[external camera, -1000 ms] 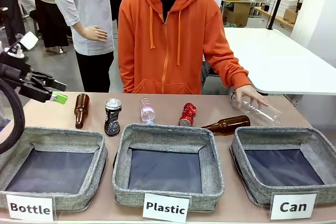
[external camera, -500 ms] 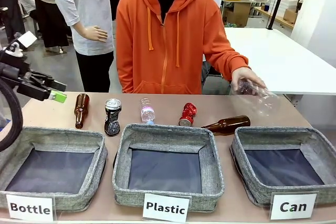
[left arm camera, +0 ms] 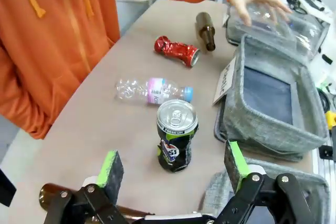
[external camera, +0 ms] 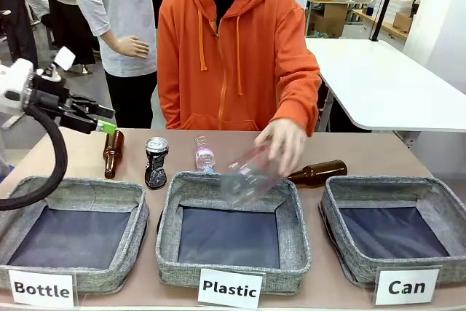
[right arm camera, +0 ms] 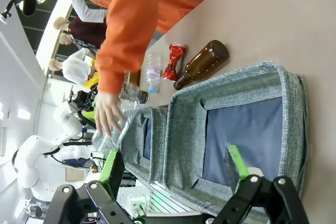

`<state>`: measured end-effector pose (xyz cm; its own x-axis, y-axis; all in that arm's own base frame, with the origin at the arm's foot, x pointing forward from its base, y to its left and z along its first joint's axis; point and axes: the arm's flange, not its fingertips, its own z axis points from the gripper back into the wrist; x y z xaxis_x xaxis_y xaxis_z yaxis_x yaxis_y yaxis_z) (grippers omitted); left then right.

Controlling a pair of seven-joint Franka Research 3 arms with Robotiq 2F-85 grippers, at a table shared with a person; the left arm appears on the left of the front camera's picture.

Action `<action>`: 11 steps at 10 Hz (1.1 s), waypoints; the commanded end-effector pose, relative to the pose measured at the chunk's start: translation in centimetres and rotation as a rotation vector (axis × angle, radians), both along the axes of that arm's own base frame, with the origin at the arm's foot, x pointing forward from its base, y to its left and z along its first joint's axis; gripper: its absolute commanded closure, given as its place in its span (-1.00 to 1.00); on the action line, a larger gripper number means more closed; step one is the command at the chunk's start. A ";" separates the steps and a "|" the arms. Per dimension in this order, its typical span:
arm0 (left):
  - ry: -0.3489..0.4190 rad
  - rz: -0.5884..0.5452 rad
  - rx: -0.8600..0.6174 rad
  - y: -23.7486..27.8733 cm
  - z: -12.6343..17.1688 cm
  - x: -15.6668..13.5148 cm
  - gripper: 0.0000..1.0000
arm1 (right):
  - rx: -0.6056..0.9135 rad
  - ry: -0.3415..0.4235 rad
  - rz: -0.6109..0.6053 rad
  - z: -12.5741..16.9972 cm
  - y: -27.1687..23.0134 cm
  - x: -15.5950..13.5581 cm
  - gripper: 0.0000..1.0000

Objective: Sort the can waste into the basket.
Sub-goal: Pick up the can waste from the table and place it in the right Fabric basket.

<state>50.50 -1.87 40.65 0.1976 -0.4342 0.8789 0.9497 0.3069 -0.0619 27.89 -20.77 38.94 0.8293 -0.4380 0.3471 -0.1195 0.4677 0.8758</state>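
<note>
Across the table (external camera: 393, 158) a hand (external camera: 284, 140) has swung a plastic bottle (external camera: 244, 176) over the middle basket (external camera: 169, 216), while our left gripper (external camera: 104, 120), spread wide, has neared the black can (left arm camera: 176, 142) standing just ahead, likely our first pick for the can basket (external camera: 393, 183).

you see the person's hand (external camera: 285, 143) holding a clear bottle (external camera: 246, 178) over the middle basket (external camera: 297, 238); your left gripper (external camera: 108, 121) hovers near the left brown bottle (external camera: 111, 154), beside the upright black can (external camera: 155, 163).
</note>
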 end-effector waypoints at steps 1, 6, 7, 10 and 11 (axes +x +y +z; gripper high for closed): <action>0.014 -0.055 -0.019 -0.4 -2.2 2.0 -1.00 | 0.006 -0.040 0.000 0.0 -0.2 0.3 -1.00; 0.036 -0.111 -0.134 7.9 -1.0 1.1 -1.00 | 0.006 -0.040 0.000 0.0 -0.2 0.3 -1.00; 0.049 -0.130 -0.130 7.9 -1.6 1.2 -1.00 | 0.006 -0.040 0.000 0.0 -0.2 0.3 -1.00; 0.083 -0.128 -0.038 2.5 -4.3 2.9 -1.00 | 0.006 -0.040 0.000 0.0 -0.2 0.3 -1.00; 0.074 -0.143 0.023 0.1 -5.5 3.5 -1.00 | 0.006 -0.040 0.000 0.0 -0.2 0.3 -1.00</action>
<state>53.34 0.30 36.05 0.2184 -0.4296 0.8762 0.9722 0.1736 -0.1572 27.86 -20.78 38.93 0.8303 -0.4366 0.3464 -0.1203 0.4664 0.8764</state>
